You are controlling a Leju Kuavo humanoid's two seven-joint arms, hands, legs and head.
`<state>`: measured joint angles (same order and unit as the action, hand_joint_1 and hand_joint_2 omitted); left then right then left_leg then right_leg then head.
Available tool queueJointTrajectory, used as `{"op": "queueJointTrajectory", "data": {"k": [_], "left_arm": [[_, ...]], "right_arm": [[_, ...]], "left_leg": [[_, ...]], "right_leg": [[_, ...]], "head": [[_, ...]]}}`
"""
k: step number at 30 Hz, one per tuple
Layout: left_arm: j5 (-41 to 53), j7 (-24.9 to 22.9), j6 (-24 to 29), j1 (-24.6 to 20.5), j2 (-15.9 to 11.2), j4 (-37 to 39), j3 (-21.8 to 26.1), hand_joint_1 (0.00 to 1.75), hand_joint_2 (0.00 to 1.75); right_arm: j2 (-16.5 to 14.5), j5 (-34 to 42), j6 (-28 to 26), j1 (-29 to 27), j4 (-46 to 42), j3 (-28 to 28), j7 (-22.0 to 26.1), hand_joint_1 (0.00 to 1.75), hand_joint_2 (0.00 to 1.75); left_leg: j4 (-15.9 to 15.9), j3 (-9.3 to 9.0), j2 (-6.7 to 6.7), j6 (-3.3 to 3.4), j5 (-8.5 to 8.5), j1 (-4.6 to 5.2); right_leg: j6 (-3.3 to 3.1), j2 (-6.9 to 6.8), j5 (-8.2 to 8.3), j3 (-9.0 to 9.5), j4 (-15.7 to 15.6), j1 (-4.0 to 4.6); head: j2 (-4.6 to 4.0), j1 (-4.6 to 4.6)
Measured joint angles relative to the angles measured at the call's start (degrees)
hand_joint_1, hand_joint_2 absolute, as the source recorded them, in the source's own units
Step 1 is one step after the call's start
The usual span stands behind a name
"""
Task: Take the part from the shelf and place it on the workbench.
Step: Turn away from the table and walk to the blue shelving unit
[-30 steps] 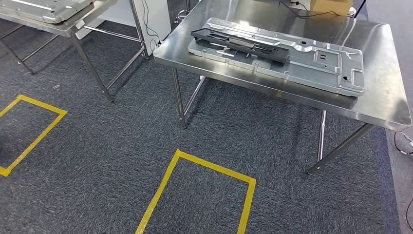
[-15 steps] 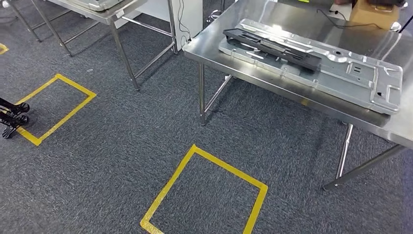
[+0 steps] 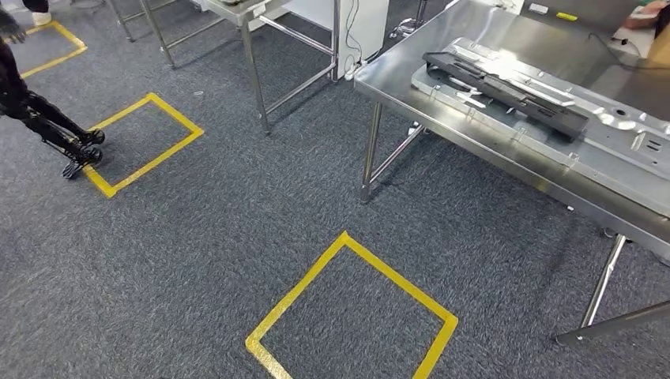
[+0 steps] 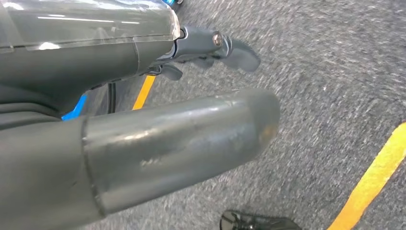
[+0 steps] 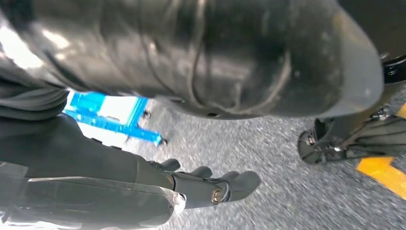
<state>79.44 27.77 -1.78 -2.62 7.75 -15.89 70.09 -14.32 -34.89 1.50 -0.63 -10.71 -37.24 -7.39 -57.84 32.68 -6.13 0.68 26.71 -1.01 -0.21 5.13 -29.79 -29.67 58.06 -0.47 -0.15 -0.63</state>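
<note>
The head view takes in the stainless workbench (image 3: 395, 79) at about two o'clock, with a long black part (image 3: 506, 91) lying flat on a silver stamped metal panel (image 3: 600, 142) that rests on the bench top. The part's long axis runs from ten o'clock to four o'clock, parallel to the panel beneath it.

The wrist views look down at the floor instead. In the left wrist view the left hand (image 4: 210, 50) hangs over the carpet with nothing in it, dark fingers (image 4: 239, 53) loosely extended beyond the thick grey thumb (image 4: 191, 139). In the right wrist view the right hand (image 5: 215, 187) is likewise empty, its fingers stretched out and slightly apart.

The floor is dark grey carpet (image 3: 197, 260) marked with yellow tape squares (image 3: 355, 308): one at six o'clock, another at ten o'clock. A second steel table (image 3: 253, 31) stands at eleven o'clock. A blue frame (image 5: 110, 120) shows in the right wrist view.
</note>
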Motion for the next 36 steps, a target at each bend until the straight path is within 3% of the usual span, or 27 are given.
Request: {"op": "queueJointTrajectory", "data": {"k": [1,3,5,7,8,9,11,13,14,16,18,19,21,22,23,24,25,27,29,30,31,32,33,34,36], "left_arm": [[0.0,0.0,0.0,0.1,-0.1,0.0,0.0,0.0,0.0],[0.0,0.0,-0.1,0.3,-0.2,0.0,0.0,0.0,0.0],[0.0,0.0,-0.1,0.2,-0.2,0.1,0.0,0.0,0.0],[0.0,0.0,-0.1,0.1,-0.2,0.1,0.0,0.0,0.0],[0.0,0.0,-0.1,0.2,-0.2,0.1,0.0,0.0,0.0],[0.0,0.0,-0.1,0.3,-0.2,0.1,0.0,0.0,0.0],[0.0,0.0,-0.1,0.4,-0.3,0.1,0.0,0.0,0.0],[0.0,0.0,-0.1,0.3,-0.4,0.1,0.0,0.0,0.0],[0.0,0.0,-0.1,0.3,-0.4,0.1,0.0,0.0,0.0],[0.0,0.1,-0.1,0.4,-0.4,0.1,0.0,0.0,0.0],[0.0,0.1,-0.1,0.6,-0.4,0.1,0.1,0.0,0.0],[0.0,0.1,-0.1,0.5,-0.4,0.1,0.1,0.0,0.0],[-0.1,0.1,-0.1,0.3,-0.4,0.1,0.1,0.0,0.0],[-0.1,0.1,-0.1,0.3,-0.4,0.1,0.1,0.0,0.0],[-0.1,0.1,-0.1,0.3,-0.4,0.1,0.1,0.0,0.0],[-0.2,0.1,-0.1,0.3,-0.5,0.1,0.1,0.0,0.0],[-0.3,0.1,-0.1,0.4,-0.5,0.1,0.2,0.0,0.0],[-0.4,0.2,-0.1,0.4,-0.4,0.1,0.4,0.0,0.0],[-0.5,0.3,0.0,0.3,-0.3,0.1,0.5,0.0,0.0],[-0.4,0.4,0.0,0.4,-0.2,0.1,0.6,0.0,0.0],[-0.4,0.5,0.1,0.5,-0.2,0.1,0.8,0.0,0.0],[-0.4,0.5,0.1,0.7,-0.1,0.1,0.9,0.0,0.0],[-0.4,0.6,0.1,0.8,-0.1,0.1,1.1,0.0,0.0],[-0.4,0.7,0.2,0.8,0.0,0.1,1.3,0.0,0.0],[-0.3,0.9,0.4,0.7,0.1,0.1,1.4,0.0,0.0]], "right_arm": [[-0.2,-0.1,0.0,0.1,0.0,0.0,0.0,0.0,0.0],[-0.5,-0.1,0.0,0.2,0.0,0.0,0.0,0.0,0.0],[-0.6,-0.1,0.0,0.2,0.0,0.0,-0.1,0.0,0.0],[-0.7,-0.1,0.0,0.2,0.0,0.0,-0.1,0.0,0.0],[-0.7,-0.1,0.0,0.2,0.0,0.0,-0.1,0.0,0.0],[-0.7,-0.1,0.0,0.2,0.0,0.0,-0.1,0.0,0.0],[-0.8,-0.1,0.0,0.3,0.0,0.0,-0.1,0.0,0.0],[-0.8,-0.1,0.0,0.4,0.0,0.0,-0.1,0.0,0.0],[-0.8,-0.1,0.1,0.5,0.0,0.0,-0.1,0.0,0.0],[-0.8,-0.1,0.1,0.6,0.0,0.0,-0.1,0.0,0.0],[-0.8,-0.1,0.1,0.6,0.0,0.0,-0.1,0.0,0.0],[-0.8,-0.1,0.1,0.6,0.0,0.0,-0.1,0.0,0.0],[-0.8,-0.2,0.0,0.6,0.0,0.0,-0.1,0.0,0.0],[-0.8,-0.3,0.0,0.6,0.0,0.0,-0.1,0.0,0.0],[-0.8,-0.5,-0.1,0.5,0.0,0.0,0.0,0.0,0.0],[-0.8,-0.8,-0.2,0.5,0.0,0.0,0.2,0.0,0.0],[-0.8,-1.2,-0.4,0.6,0.0,0.0,0.5,0.0,0.0],[-0.8,-2.1,-0.7,0.5,0.0,0.1,1.2,0.0,0.0],[-0.7,-2.7,-0.8,0.6,0.0,0.2,1.5,0.0,0.0],[-0.7,-3.0,-0.8,0.7,0.0,0.2,1.6,0.0,0.0],[-0.7,-3.2,-0.8,0.9,0.0,0.3,1.6,0.0,0.0],[-0.8,-3.3,-0.9,1.0,0.0,0.3,1.7,0.0,0.0],[-0.8,-3.4,-1.1,1.0,0.0,0.3,1.6,0.0,0.0],[-0.8,-3.4,-1.4,1.0,0.0,0.3,1.6,0.0,0.0],[-0.8,-3.4,-2.0,0.8,0.0,0.3,1.4,0.0,0.0]], "left_leg": [[0.0,0.29,-0.5,-0.38,-0.17,-0.13],[-1.6,1.27,1.24,-0.84,0.92,0.02],[-7.6,4.1,4.47,-1.21,4.35,0.07],[-14.7,7.35,5.6,-1.72,7.33,-0.13],[-16.1,7.81,5.76,-1.93,7.42,-0.22],[-15.2,7.1,5.95,-2.06,6.47,-0.31],[-7.5,2.66,7.38,-2.09,3.13,-0.39],[-1.0,-0.93,9.01,-1.64,1.4,-0.14],[0.1,-1.41,9.34,-1.33,1.37,0.03],[0.2,-1.21,8.42,-0.61,1.19,0.22],[0.5,-1.16,7.53,0.18,0.77,0.06],[0.7,-1.14,7.07,0.57,0.5,-0.06],[0.7,-0.78,6.09,1.05,0.18,-0.01],[0.7,-0.63,5.49,1.17,0.09,0.06],[0.6,-0.53,4.78,1.22,0.03,0.13],[0.6,-0.51,3.97,1.22,-0.01,0.17],[0.5,-0.52,3.13,1.2,-0.04,0.2],[0.1,-0.44,1.56,0.99,-0.04,0.31],[-0.1,0.03,0.27,0.42,-0.17,0.29],[-0.2,0.3,-0.34,0.01,-0.32,0.18],[0.0,0.58,-1.03,-0.43,-0.54,0.1],[-0.2,0.8,-0.96,-0.73,-0.55,0.04],[-0.9,1.23,-0.06,-0.97,-0.08,0.08],[-2.6,2.12,1.37,-1.13,1.05,0.16],[-9.1,5.08,4.46,-1.39,4.67,0.08]], "right_leg": [[-0.19,-0.77,0.09,0.02,-0.3,-0.18],[-0.77,-2.44,0.53,0.32,-1.0,-0.5],[-1.19,-4.31,0.73,0.42,-1.4,-0.48],[-1.29,-6.21,0.69,0.2,-1.2,-0.32],[-1.28,-7.07,0.64,0.11,-1.1,-0.29],[-1.22,-7.83,0.57,0.07,-1.0,-0.29],[-0.87,-9.15,0.35,0.16,-0.7,-0.3],[-0.29,-10.11,0.05,0.25,-0.4,-0.07],[0.01,-10.48,-0.03,0.32,-0.4,0.07],[0.59,-11.07,-0.05,0.54,-0.4,0.16],[1.2,-9.58,-1.28,0.2,0.8,-0.07],[1.42,-8.21,-2.85,-0.7,2.9,-0.19],[1.58,-5.9,-6.89,-3.98,10.1,-0.27],[1.59,-5.55,-8.24,-5.63,13.6,-0.27],[1.56,-5.4,-8.49,-6.6,15.6,-0.26],[1.45,-5.28,-7.48,-6.54,15.4,-0.27],[1.25,-4.96,-5.48,-5.43,12.9,-0.27],[0.57,-2.67,-1.39,-1.95,5.2,-0.28],[0.08,-0.56,-0.09,-0.2,0.8,-0.23],[-0.07,-0.33,-0.26,-0.13,0.4,-0.14],[-0.22,-0.98,-0.14,-0.09,0.1,-0.11],[-0.45,-1.75,0.06,0.04,-0.2,-0.18],[-0.76,-2.52,0.29,0.22,-0.6,-0.3],[-1.1,-3.43,0.5,0.38,-1.0,-0.41],[-1.52,-5.27,0.6,0.45,-1.2,-0.31]], "head": [[0.0,-0.01],[0.0,0.1],[0.0,0.26],[0.0,0.32],[0.0,0.32],[0.0,0.32],[0.0,0.32],[0.0,0.32],[0.0,0.31],[0.0,0.29],[0.0,0.28],[0.0,0.28],[0.0,0.28],[0.0,0.28],[0.0,0.28],[0.0,0.28],[0.0,0.28],[0.0,0.28],[0.0,0.28],[0.0,0.27],[0.0,0.28],[0.0,0.28],[0.0,0.33],[0.0,0.39],[0.0,0.5]]}}
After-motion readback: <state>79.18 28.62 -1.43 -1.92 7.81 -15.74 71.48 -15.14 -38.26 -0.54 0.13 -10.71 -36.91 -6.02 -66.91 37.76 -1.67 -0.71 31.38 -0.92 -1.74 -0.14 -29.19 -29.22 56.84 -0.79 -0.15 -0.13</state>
